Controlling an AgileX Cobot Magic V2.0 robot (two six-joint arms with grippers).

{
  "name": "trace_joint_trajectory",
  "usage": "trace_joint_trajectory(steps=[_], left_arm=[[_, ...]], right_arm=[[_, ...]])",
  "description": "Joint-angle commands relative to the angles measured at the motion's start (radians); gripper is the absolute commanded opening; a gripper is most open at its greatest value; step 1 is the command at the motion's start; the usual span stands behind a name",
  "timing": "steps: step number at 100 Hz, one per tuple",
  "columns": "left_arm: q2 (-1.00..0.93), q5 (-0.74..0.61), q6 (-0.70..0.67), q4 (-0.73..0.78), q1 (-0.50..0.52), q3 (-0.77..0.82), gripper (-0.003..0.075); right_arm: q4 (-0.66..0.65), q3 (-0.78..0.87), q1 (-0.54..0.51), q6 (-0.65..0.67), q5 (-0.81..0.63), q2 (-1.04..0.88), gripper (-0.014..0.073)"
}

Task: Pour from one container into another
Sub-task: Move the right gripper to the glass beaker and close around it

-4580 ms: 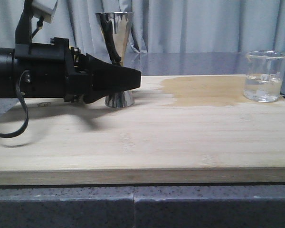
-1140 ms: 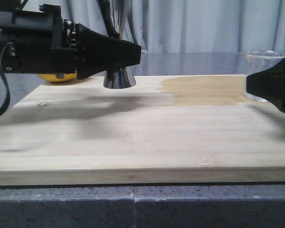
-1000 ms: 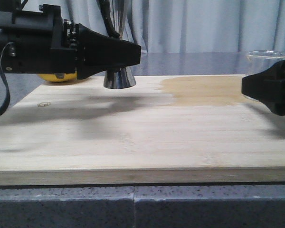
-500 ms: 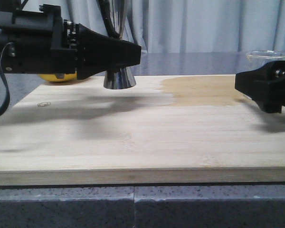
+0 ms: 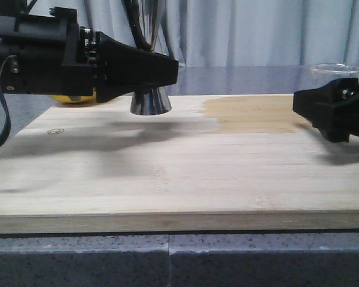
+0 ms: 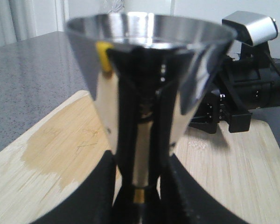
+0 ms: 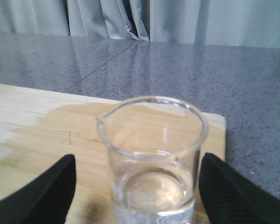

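While open, fingers (image 7: 51, 191) flank beaker (image 7: 153, 161).

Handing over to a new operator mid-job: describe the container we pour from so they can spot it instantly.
Start at the bamboo board and follow the darker damp stain to the board's far right corner. There, between the open fingers of the right pincer, stands a small clear glass beaker with a little clear liquid. Unlike the shiny steel jigger in the left pincer, it is transparent, straight-sided and lipped.

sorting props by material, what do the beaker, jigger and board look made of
Beaker: clear glass, seemingly; the board shows through its wall.
Jigger: polished steel by its look, mirror reflections, gold band at the waist.
Board: pale wood or bamboo, visible grain, darker wet-looking patch.
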Motion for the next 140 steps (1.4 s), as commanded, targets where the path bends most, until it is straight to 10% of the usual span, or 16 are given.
trace_joint_trajectory(steps=[1,140], left_arm=[[-0.050,-0.217,-0.007,-0.044,-0.008,-0.019,-0.0001],[-0.050,-0.217,-0.011,-0.040,-0.008,-0.019,-0.0001]], right_arm=[[-0.008,-0.021,-0.015,-0.005,-0.129,-0.018,0.0479],[-0.007,-0.059,-0.028,-0.005,-0.127,-0.012,0.0447]])
